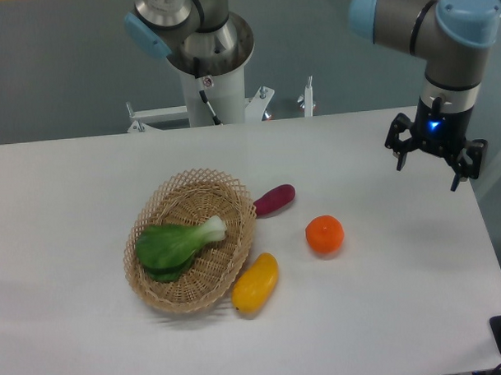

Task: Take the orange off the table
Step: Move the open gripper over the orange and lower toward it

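Observation:
The orange is a small round bright-orange fruit lying on the white table, right of centre. My gripper hangs open and empty above the table's far right edge, well to the right of the orange and further back. Its dark fingers point down and a blue light glows on the wrist. Nothing is between the fingers.
A woven basket holding a green leafy vegetable sits left of centre. A yellow-orange oblong fruit lies at the basket's front right. A purple oblong vegetable lies at its back right. The robot base stands behind the table.

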Controlling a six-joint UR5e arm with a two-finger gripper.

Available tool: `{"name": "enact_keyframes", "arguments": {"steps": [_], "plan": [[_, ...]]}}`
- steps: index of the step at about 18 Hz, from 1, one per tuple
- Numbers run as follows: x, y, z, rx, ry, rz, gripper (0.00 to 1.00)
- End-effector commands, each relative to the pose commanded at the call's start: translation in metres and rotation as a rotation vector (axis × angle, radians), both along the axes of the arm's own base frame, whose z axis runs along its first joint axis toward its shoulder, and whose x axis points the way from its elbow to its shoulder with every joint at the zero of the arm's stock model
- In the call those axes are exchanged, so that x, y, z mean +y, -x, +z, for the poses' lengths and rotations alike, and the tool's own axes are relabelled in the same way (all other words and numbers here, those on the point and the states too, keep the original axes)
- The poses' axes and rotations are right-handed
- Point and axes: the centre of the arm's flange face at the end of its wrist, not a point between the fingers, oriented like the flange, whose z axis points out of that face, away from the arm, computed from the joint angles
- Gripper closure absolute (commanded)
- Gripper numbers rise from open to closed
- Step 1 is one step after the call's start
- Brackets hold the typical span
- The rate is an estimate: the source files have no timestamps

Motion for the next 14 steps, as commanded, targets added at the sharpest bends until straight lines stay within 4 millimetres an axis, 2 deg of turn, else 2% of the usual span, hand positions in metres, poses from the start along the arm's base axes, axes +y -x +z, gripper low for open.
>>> {"name": "enact_keyframes", "arguments": {"steps": [1, 9, 11, 12, 14], "plan": [[0.000, -0.003, -0.007, -0.004, 0.001, -0.002, 0.00], [0.003, -0.004, -0.007, 0.026, -0.010, 0.003, 0.00], [0.004, -0.004, -0.009, 0.014, -0.022, 0.050, 0.00], [0.010, -0.007, -0.009, 0.007, -0.030, 0.081, 0.00], [0.028, -0.016, -0.023, -0.038, -0.035, 0.161, 0.00]]}}
